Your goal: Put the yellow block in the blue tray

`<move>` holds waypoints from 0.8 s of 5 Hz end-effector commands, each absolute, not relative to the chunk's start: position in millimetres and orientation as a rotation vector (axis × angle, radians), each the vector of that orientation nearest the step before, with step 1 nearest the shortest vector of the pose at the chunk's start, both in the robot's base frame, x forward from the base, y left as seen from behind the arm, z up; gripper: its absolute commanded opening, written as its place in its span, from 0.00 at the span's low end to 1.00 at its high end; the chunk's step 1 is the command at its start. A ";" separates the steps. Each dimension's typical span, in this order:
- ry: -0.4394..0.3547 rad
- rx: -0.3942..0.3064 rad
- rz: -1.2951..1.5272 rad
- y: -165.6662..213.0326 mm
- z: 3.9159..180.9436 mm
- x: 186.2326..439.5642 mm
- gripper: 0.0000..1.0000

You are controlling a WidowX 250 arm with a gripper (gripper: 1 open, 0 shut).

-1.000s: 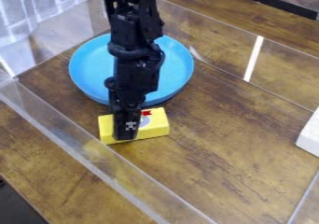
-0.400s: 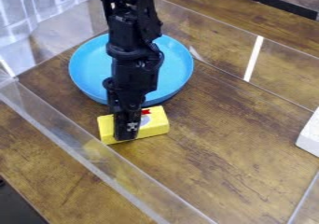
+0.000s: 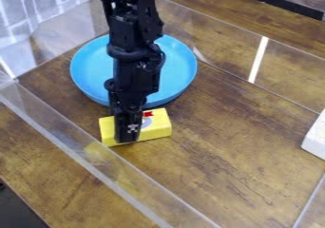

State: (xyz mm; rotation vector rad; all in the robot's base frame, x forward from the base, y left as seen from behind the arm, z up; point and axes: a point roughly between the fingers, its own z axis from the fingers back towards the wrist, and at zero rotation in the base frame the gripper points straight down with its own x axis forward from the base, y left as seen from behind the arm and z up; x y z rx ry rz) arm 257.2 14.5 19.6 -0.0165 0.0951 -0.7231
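Camera view: pincer [image 3: 129, 130] points straight down, clamped on the yellow block [image 3: 151, 126], ready for lifting.
Blue tray [image 3: 89, 68]: just behind, waiting on the desk [image 3: 229, 165].

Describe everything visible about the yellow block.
The yellow block is a small, bright yellow rectangular bar, plastic-looking, with a red-and-white label on its top face. It lies flat on the wooden table, just in front of the blue tray and outside it. The black claw points straight down onto it, closed at its left part and hiding that end; whether the block touches the tray's rim cannot be told.
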 end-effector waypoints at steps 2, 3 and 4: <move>0.110 -0.018 -0.691 37.5 21.7 257.8 0.00; 0.113 -0.018 -0.728 43.9 25.7 258.9 0.00; 0.116 -0.024 -0.702 43.7 22.8 254.0 0.00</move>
